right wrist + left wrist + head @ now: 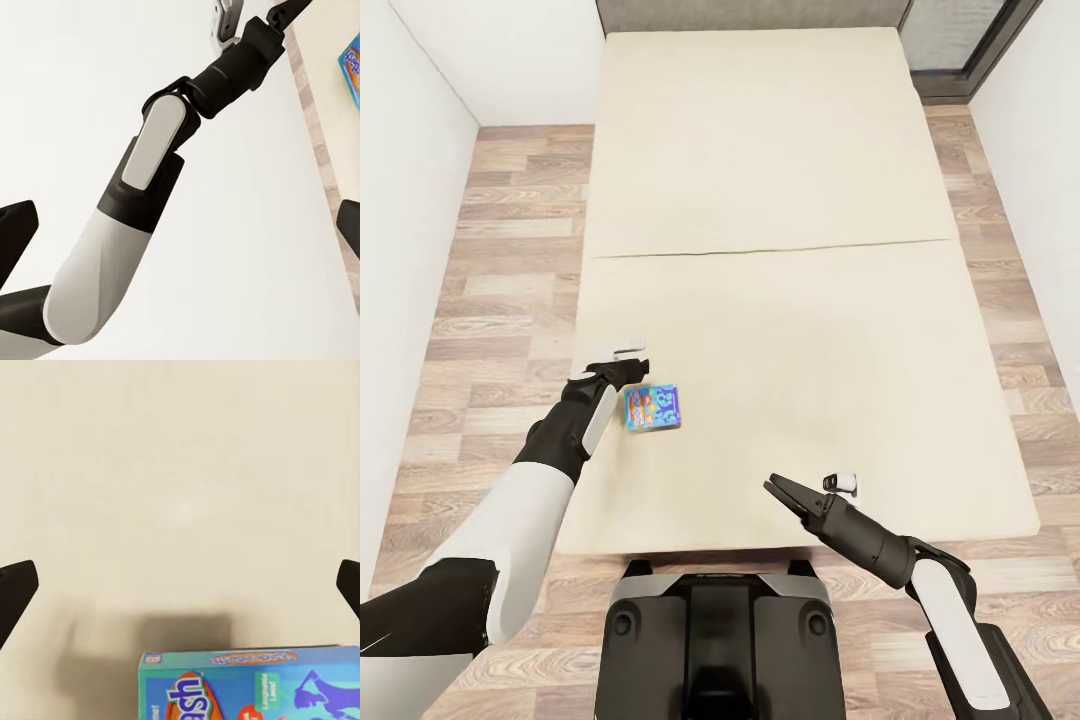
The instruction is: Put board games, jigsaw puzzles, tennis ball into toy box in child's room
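nearest in the head view is the robot's dark base (720, 640), at the foot of the bed (780, 300); the right gripper (782, 494) hangs over the near edge of the mattress, its dark fingers spread a little and holding nothing; in the right wrist view both fingertips (16, 236) sit far apart at the frame edges, so the jaws are wide; that view looks across at the left arm (142, 217) against the white wall; further in, toward the bed's left edge, a blue board game (654, 408) with orange art lies flat on the mattress; the left gripper (622, 355) hovers just beside it, not touching; in the left wrist view the game (251, 685) lies below the widely parted fingertips (15, 592); beyond, the mattress runs to a grey headboard (750, 14); plank floor (490, 250) lies on both sides.
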